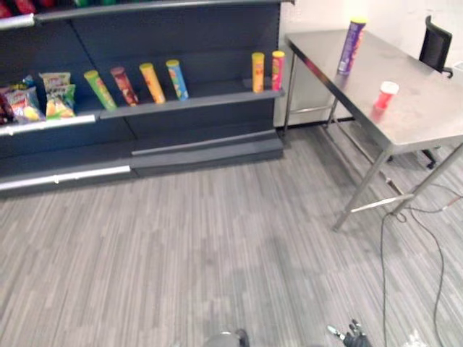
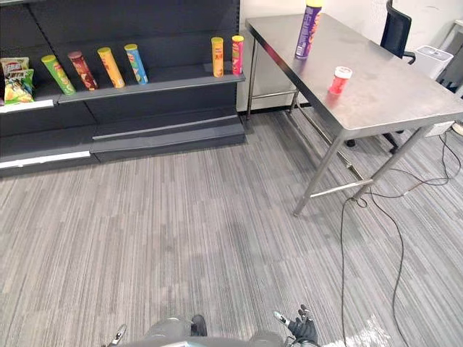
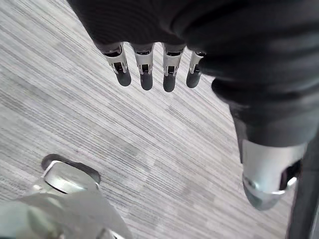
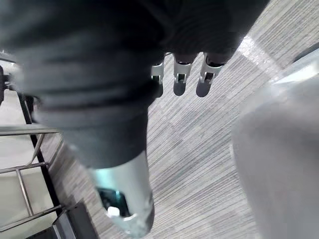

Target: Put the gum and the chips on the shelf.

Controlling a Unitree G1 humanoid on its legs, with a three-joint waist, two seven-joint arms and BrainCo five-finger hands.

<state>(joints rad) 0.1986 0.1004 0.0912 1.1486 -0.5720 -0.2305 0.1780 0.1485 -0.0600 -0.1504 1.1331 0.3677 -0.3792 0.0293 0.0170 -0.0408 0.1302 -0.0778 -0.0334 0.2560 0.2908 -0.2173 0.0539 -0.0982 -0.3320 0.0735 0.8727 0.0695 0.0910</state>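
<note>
Grey striped carpet floor (image 1: 202, 246) lies bare and wide in front of the desk (image 1: 423, 119), a steel top on thin legs. Left of the desk, with its end just beside the desk's far leg, stands a dark shelf (image 1: 217, 95). A black chair (image 1: 436, 45) sits behind the desk's far side.

The chips (image 1: 351, 47) are a tall purple can with a yellow lid, upright on the desk near its far edge, with bare metal all round. On the shelf board left of the desk stand six other cans (image 1: 152, 82): four lean in a row and two stand upright at the end nearest the desk, with a free stretch of board between the groups. Snack bags (image 1: 58, 94) lie furthest from the desk.

The gum (image 1: 386, 95) is a small red tub with a white lid, upright on the desk. It is closer to the robot than the chips, well apart from them, and set in a little from the shelf-side edge.

The left robot hand (image 3: 145, 74) and the right robot hand (image 4: 180, 79) hang low over the floor, well short of the desk, fingers relaxed and released, grasping nothing.
</note>
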